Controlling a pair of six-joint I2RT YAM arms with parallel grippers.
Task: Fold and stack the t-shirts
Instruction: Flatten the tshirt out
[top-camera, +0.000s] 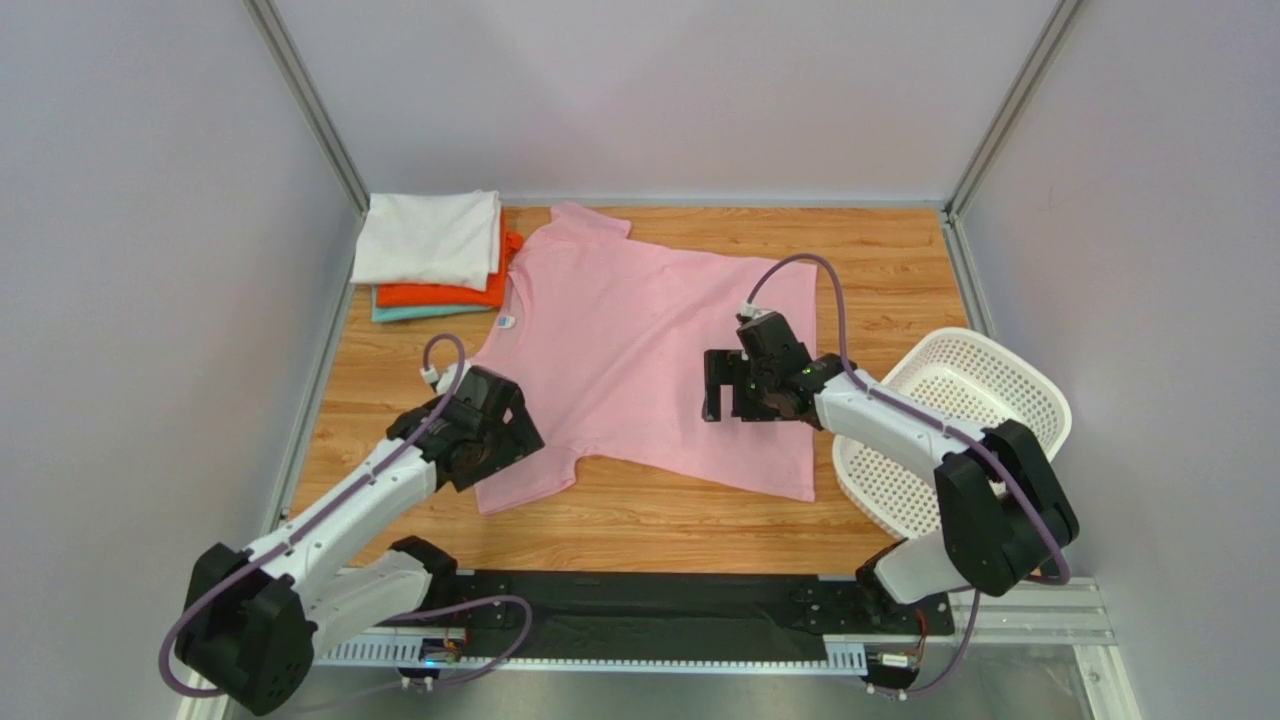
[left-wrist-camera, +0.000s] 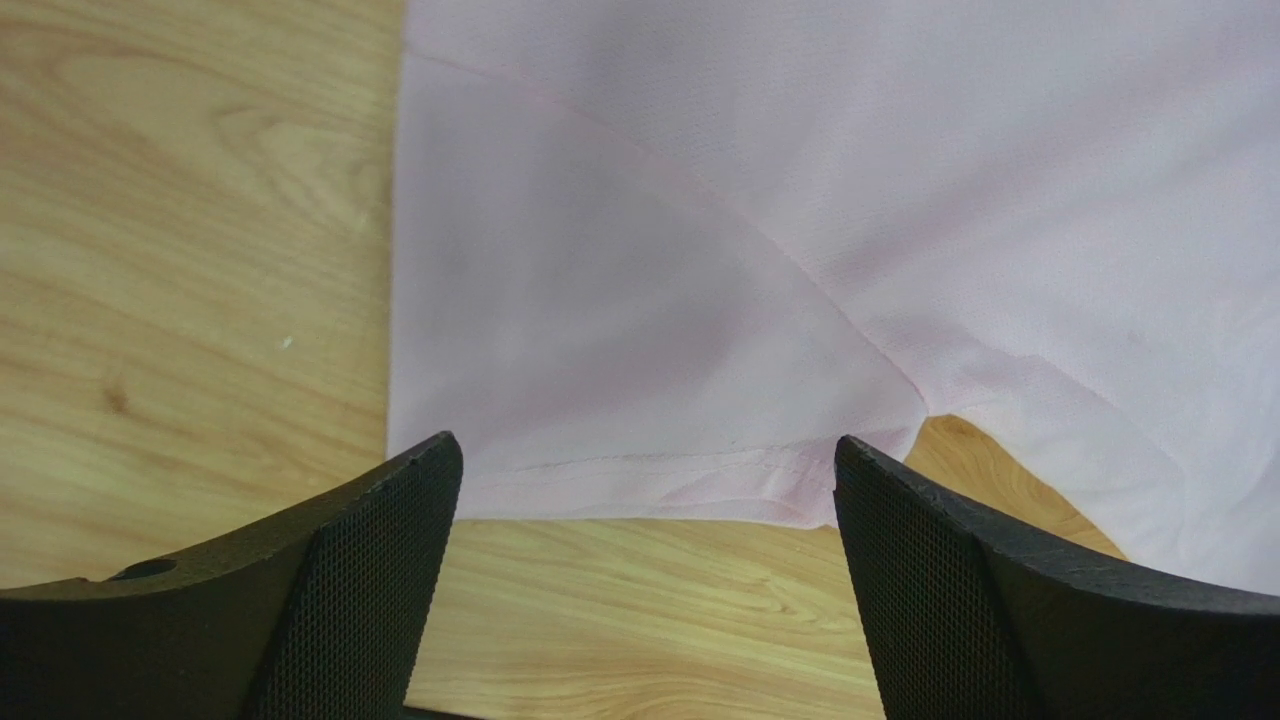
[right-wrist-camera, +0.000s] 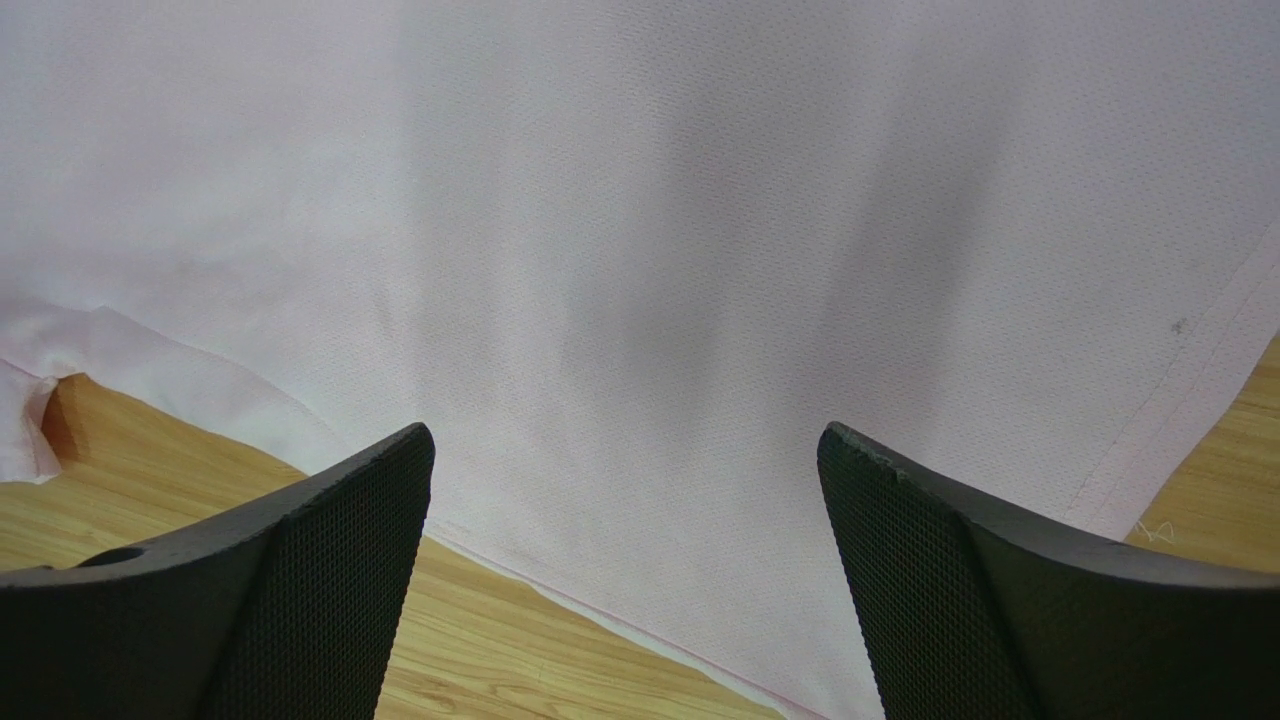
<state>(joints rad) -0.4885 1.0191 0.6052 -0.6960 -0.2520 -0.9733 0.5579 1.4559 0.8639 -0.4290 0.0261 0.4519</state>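
A light pink t-shirt (top-camera: 639, 353) lies spread flat on the wooden table, neck at the left near a small label. A folded stack stands at the back left: white t-shirt (top-camera: 428, 237) on top, orange-red (top-camera: 451, 293) under it, teal (top-camera: 421, 314) at the bottom. My left gripper (top-camera: 504, 435) is open above the near sleeve's hem (left-wrist-camera: 661, 473). My right gripper (top-camera: 733, 387) is open above the shirt's body near its bottom hem (right-wrist-camera: 631, 390). Neither holds cloth.
A white perforated plastic basket (top-camera: 962, 435) sits tilted at the table's right edge, beside the right arm. Bare wood (top-camera: 661, 518) shows in front of the shirt. Metal frame posts and grey walls bound the table.
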